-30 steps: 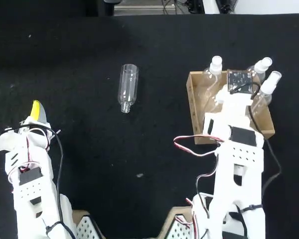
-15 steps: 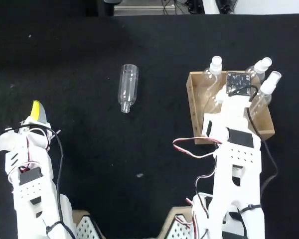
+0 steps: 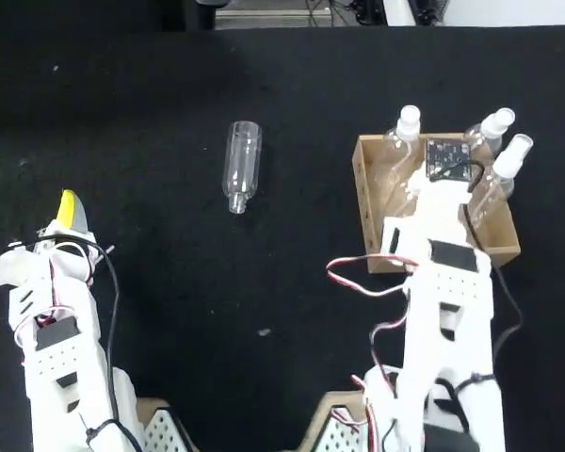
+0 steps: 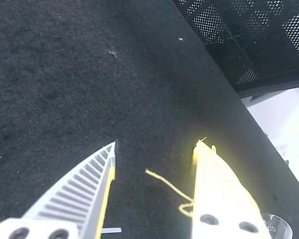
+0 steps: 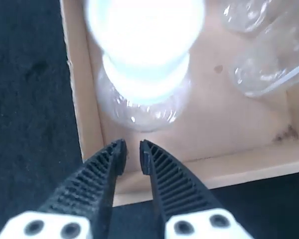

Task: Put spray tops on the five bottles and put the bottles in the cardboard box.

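A clear bottle (image 3: 242, 165) without a spray top lies on the black table, left of the cardboard box (image 3: 362, 188). Three white spray tops (image 3: 409, 121) (image 3: 496, 122) (image 3: 516, 151) stick up from bottles standing in the box. My right gripper (image 5: 132, 148) hangs over the box, its black fingers nearly touching with nothing between them. Right beneath it stands a bottle with a white spray top (image 5: 144, 30), and other clear bottles (image 5: 259, 64) stand beside it. My left gripper (image 4: 154, 149) is open and empty above bare table at the near left (image 3: 68, 209).
The box's near wall (image 5: 189, 164) and side wall (image 5: 82, 124) lie close under the right fingers. A loose yellow thread (image 4: 169, 189) hangs from the left gripper. Black table stretches between the two arms.
The right arm has moved slightly lower over the box. The left arm and the lying bottle have not moved.
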Tool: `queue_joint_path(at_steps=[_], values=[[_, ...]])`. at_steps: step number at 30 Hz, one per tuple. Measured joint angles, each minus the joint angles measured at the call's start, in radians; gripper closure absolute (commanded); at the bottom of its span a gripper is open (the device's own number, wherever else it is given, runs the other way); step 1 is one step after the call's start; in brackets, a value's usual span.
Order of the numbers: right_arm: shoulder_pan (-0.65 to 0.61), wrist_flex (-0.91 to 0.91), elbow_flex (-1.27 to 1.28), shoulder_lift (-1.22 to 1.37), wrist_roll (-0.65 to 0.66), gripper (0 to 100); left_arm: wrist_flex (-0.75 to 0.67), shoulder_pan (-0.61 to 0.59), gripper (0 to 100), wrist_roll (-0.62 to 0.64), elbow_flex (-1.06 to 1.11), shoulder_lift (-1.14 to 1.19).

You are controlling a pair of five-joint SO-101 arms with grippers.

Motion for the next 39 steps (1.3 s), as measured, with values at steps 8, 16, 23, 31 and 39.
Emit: queue_joint_path(at_steps=[8, 16, 23, 31, 39], values=[[0.000, -0.032, -0.026, 0.087, 0.002, 98.8, 0.000, 0.000, 77, 0.000, 0.000, 0.000], [0.000, -0.084, -0.026, 0.087, 0.000, 98.8, 0.000, 0.000, 77, 0.000, 0.000, 0.000], [0.000, -0.109, -0.026, 0.112, 0.000, 98.8, 0.000, 0.000, 77, 0.000, 0.000, 0.000], [0.000, -0.127, -0.032, 0.167, 0.000, 98.8, 0.000, 0.000, 77, 0.000, 0.000, 0.000], [0.000, -0.169, -0.032, 0.167, 0.000, 98.8, 0.000, 0.000, 77, 0.000, 0.000, 0.000]])
